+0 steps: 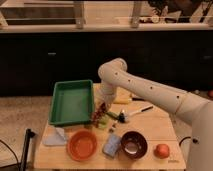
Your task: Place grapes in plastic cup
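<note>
My gripper (101, 111) points down at the table's middle, just right of the green tray (72, 102). A dark reddish bunch of grapes (96, 117) sits right at the gripper's tip; I cannot tell whether it is held or resting on the table. A folded grey cloth (56, 136) lies at the front left of the table, well to the left of and nearer than the gripper. My white arm (145, 90) reaches in from the right.
An orange bowl (82, 145), a blue sponge (112, 145), a dark bowl (133, 144) and an orange fruit (161, 150) line the wooden table's front edge (107, 164). A white-handled brush (134, 113) and a green item (113, 115) lie right of the gripper.
</note>
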Robot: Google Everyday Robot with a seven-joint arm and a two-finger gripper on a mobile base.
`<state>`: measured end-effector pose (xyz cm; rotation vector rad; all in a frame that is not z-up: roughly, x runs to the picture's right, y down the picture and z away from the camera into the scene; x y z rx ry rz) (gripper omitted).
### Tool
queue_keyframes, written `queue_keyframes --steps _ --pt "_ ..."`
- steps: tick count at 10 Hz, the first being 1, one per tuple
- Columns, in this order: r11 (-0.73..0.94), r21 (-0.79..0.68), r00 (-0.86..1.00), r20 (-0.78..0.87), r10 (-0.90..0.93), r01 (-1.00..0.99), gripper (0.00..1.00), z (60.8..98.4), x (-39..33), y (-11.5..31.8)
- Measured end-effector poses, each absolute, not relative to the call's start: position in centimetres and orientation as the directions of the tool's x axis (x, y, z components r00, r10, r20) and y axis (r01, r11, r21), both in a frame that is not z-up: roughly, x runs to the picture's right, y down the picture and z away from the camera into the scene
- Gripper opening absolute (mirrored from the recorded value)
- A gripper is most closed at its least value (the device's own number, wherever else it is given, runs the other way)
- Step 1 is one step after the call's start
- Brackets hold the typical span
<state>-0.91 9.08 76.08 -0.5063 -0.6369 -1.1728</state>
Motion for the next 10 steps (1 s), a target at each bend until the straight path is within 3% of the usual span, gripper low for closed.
queue_keyframes --steps 2,8,10 --pt "0.315 -0.040 0.254 0.692 -0.676 0.948 0.17 76.3 -0.8 9.1" --pt "0.307 -0.057 0.255 0.708 -0.659 0.950 0.76 77.3 -0.5 10.0" --pt "0.303 -0.060 0.253 0.715 -0.652 0.951 0.80 77.6 -0.6 10.1"
